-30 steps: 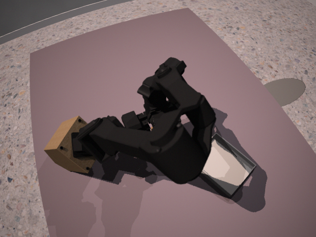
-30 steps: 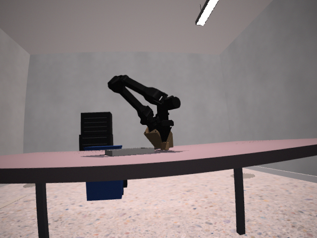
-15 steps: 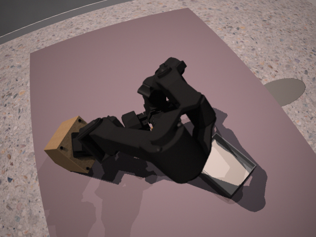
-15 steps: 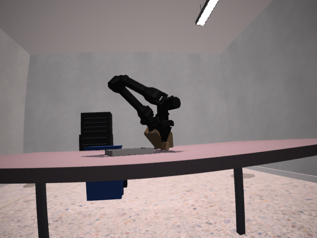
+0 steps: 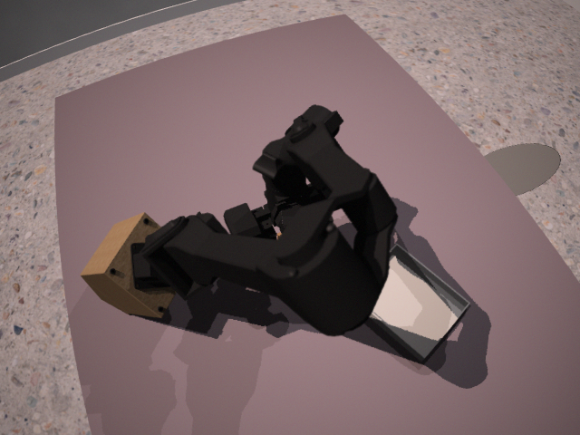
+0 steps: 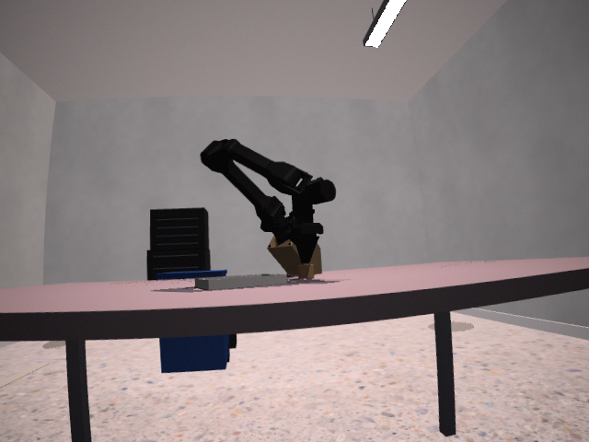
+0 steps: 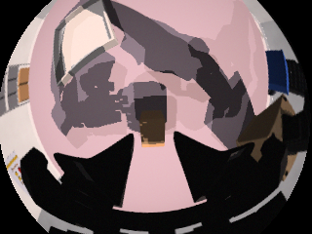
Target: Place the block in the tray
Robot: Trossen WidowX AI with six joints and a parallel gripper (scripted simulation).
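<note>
The end effector (image 7: pixel 154 156) hangs half-open and empty, fingers apart, just above the small brown block (image 7: pixel 154 127) lying ahead of it on the worktop (image 5: pixel 197 117), well short of the tray (image 7: pixel 65 42); the block looks rigid and light, best pinched across its narrow sides.

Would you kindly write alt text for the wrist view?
A small brown block lies on the pink table just ahead of the half-open gripper, not between its fingers. The white tray sits farther off, upper left.
</note>
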